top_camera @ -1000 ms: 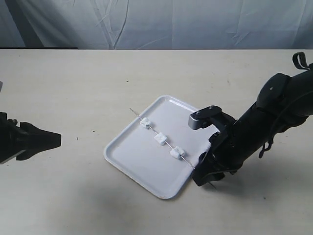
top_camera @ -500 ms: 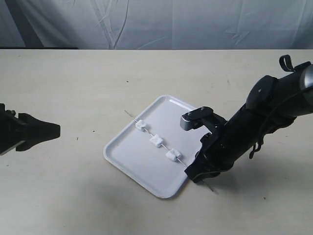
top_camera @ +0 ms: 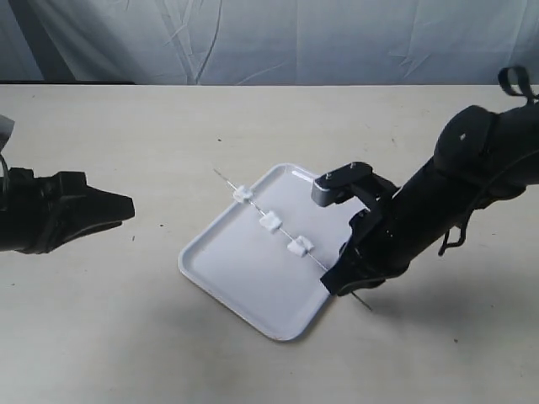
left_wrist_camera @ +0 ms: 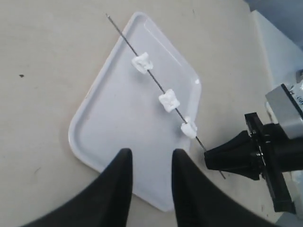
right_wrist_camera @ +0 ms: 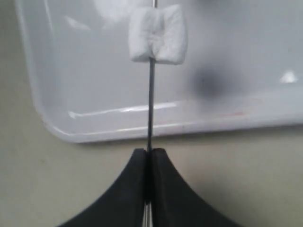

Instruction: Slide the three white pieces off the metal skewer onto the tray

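The thin metal skewer (top_camera: 278, 230) hangs slanted above the white tray (top_camera: 232, 273), with three white pieces (top_camera: 270, 221) threaded on it. My right gripper (top_camera: 334, 284) is shut on the skewer's near end, just off the tray's right rim. In the right wrist view the rod (right_wrist_camera: 151, 106) runs from the shut right gripper (right_wrist_camera: 149, 152) up into the nearest white piece (right_wrist_camera: 157, 34). My left gripper (top_camera: 126, 207) is open, well left of the tray. The left wrist view shows the left gripper (left_wrist_camera: 150, 156) with nothing in it, above the tray (left_wrist_camera: 118, 123), and the pieces (left_wrist_camera: 169, 100) beyond.
The tray lies diagonally on a pale beige tabletop (top_camera: 126, 135). A crumpled light backdrop (top_camera: 269, 38) closes the far edge. The right arm's dark body (top_camera: 455, 202) stretches over the table to the tray's right.
The right gripper lifted and swung the skewer with its pieces slightly up and back. The left gripper moved right, closer to the tray.
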`<state>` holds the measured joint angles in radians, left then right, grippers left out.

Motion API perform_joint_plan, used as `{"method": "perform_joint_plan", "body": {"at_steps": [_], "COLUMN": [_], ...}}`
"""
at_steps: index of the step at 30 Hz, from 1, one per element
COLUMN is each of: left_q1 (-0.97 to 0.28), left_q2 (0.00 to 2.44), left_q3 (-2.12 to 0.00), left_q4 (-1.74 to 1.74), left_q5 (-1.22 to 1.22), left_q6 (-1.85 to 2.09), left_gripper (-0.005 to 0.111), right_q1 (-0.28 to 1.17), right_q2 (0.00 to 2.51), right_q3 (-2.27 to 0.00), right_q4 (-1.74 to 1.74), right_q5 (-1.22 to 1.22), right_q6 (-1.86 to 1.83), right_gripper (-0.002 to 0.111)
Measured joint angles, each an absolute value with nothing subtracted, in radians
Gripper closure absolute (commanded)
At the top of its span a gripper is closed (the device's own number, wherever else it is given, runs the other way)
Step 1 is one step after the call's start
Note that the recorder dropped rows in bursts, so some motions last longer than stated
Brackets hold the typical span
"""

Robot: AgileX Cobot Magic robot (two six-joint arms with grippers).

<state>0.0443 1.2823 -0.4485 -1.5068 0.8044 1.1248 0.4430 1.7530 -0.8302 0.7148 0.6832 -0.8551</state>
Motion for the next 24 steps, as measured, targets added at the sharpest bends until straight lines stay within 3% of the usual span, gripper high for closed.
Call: {"method": "perform_joint_plan", "body": {"at_steps": [10, 24], "left_q1": [0.044, 0.044], "left_q2": [1.368, 1.385], "left_q3": [-0.458, -0.558], "left_q4": [-1.726, -1.728], "left_q5": [0.950, 0.895], "left_q6": [1.246, 1.250], "left_gripper": [0.078, 0.078], "right_q1": [0.443, 0.490], "right_q2": [1.620, 1.619], "right_q3": [-0.882, -0.889], "right_q4": [0.827, 1.110], "right_q5": [0.759, 0.907], "right_q6": [-0.836, -0.997], "right_gripper": [0.109, 0.109]}}
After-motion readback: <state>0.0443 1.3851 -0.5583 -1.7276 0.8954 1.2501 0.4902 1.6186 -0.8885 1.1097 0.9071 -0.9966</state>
